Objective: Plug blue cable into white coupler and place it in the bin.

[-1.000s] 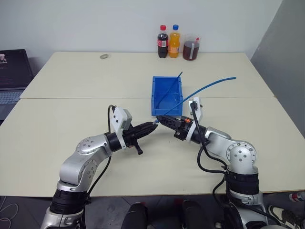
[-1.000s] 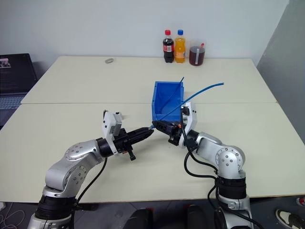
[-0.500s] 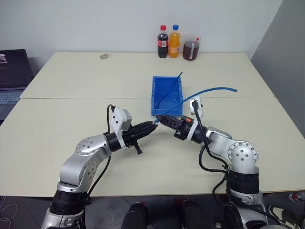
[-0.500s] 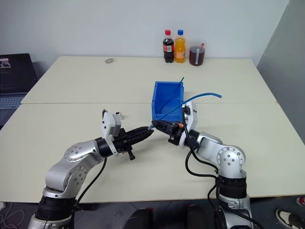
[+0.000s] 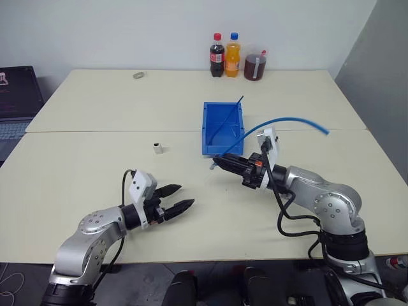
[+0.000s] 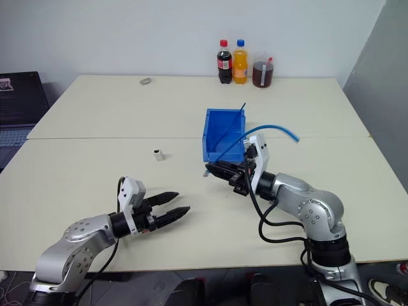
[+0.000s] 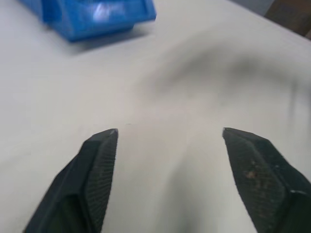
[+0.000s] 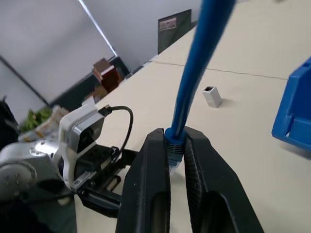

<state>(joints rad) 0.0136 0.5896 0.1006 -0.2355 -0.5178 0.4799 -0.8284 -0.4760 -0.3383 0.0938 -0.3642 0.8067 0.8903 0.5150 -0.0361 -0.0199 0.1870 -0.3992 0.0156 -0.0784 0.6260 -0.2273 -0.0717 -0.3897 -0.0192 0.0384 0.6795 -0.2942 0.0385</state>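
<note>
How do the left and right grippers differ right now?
The left gripper stands open and empty, while the right gripper is shut on the blue cable near its plug. The left hangs low near the table's front edge; the right sits higher, by the bin. Both point toward each other.

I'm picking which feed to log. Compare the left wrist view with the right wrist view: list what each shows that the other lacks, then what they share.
Left wrist view alone: the left gripper's fingers spread open over bare table. Right wrist view alone: the right gripper shut on the blue cable, the white coupler standing on the table, and the left gripper. Both: the bin.
</note>
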